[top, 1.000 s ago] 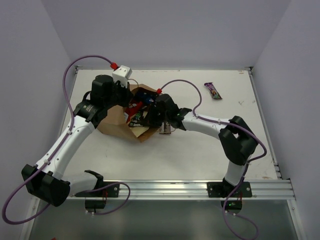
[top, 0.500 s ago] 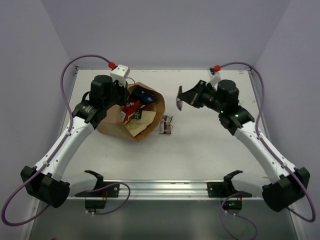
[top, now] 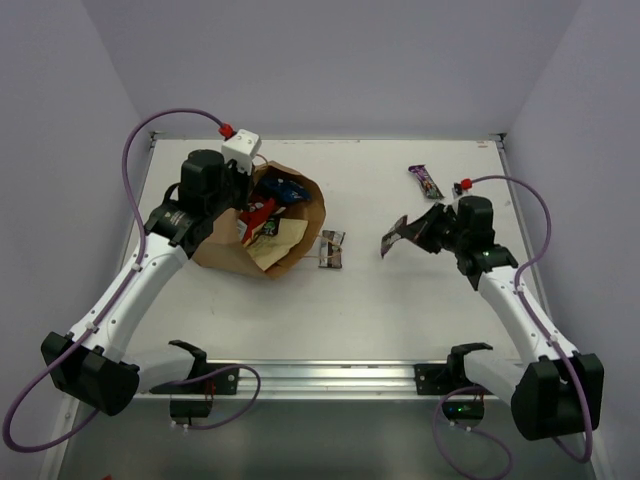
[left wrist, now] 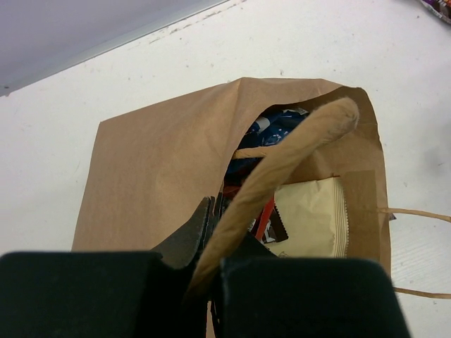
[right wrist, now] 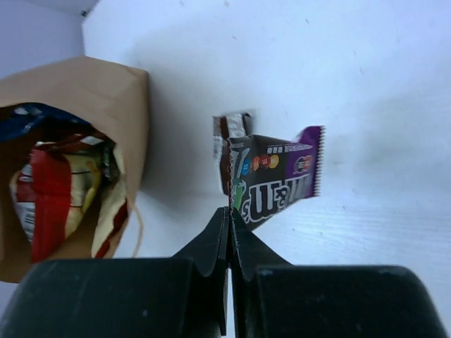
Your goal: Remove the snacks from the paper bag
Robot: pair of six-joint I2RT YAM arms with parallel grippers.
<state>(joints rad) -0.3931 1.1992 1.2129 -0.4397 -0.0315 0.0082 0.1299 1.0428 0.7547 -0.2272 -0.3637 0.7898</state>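
Right claw (top: 403,233), seen from the top view, is clenched on a dark candy packet (top: 392,239) and holds it above the tabletop (top: 400,310), well apart from the paper bag (top: 222,240). Left claw (top: 243,200) sits at the bag's far-left rim. The bag lies on the left half of the tabletop with its mouth open, and the snacks (top: 266,215) inside it show red, blue and tan. A small brown bar (top: 331,250) lies on the tabletop just beside the bag's right edge. A purple bar (top: 425,181) lies near the far right corner.

From the left wrist view, the left claw (left wrist: 210,213) is pinched shut at the bag's upper edge, and the twisted paper handle (left wrist: 282,162) runs up out of its grip across the opening. Inside the mouth, a blue packet (left wrist: 278,127) lies deep and a cream packet (left wrist: 310,218) lies nearer the front.

From the right wrist view, the right claw (right wrist: 230,218) grips the left end of the dark candy packet (right wrist: 275,179), which has a purple far end and sticks out to the right. The small brown bar (right wrist: 229,128) lies on the tabletop behind it. The bag (right wrist: 91,84) is at the left, holding a red packet (right wrist: 46,204) and the blue packet (right wrist: 21,120).
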